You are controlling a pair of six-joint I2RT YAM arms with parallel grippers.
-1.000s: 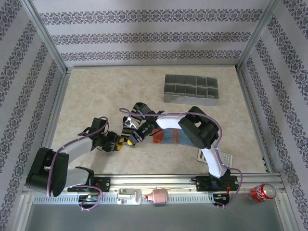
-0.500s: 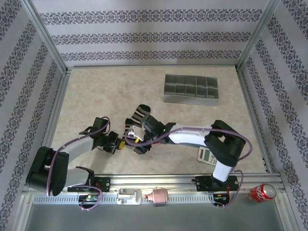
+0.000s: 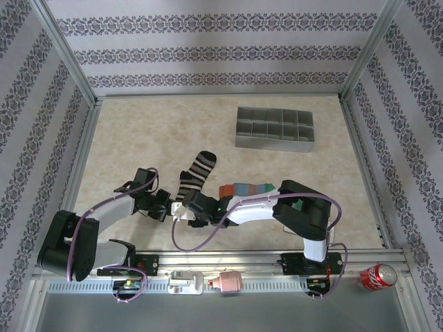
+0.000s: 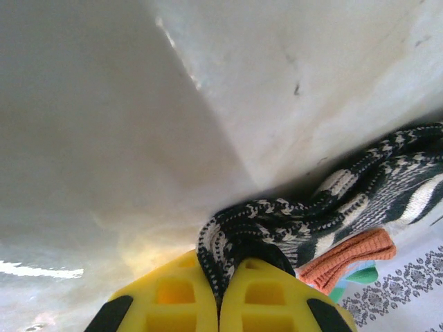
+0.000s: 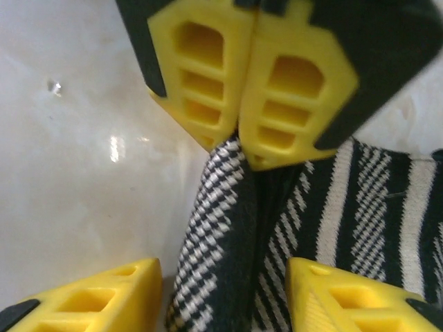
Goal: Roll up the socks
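Observation:
The black sock with beige stripes (image 3: pixel 197 169) lies stretched on the table, toe pointing away. Its near end is pinched in my left gripper (image 3: pixel 168 205), whose yellow jaws are shut on a fold of the black sock (image 4: pixel 277 228). My right gripper (image 3: pixel 181 209) sits right against it, open, its fingers either side of the black sock (image 5: pixel 277 228). Facing it at the top of the right wrist view is the shut left gripper (image 5: pixel 239 149). The blue-teal sock (image 3: pixel 246 189) lies to the right, partly under the right arm; its orange cuff (image 4: pixel 349 252) shows beside the black sock.
A grey compartment tray (image 3: pixel 273 128) stands at the back right. A red can (image 3: pixel 377 275) lies off the table's front right corner. Metal frame posts and patterned walls enclose the table on three sides.
The right gripper turned at the black sock's near end, beside the left gripper. The sock now lies stretched flat, and the blue-teal sock is partly uncovered. The left arm stayed put.

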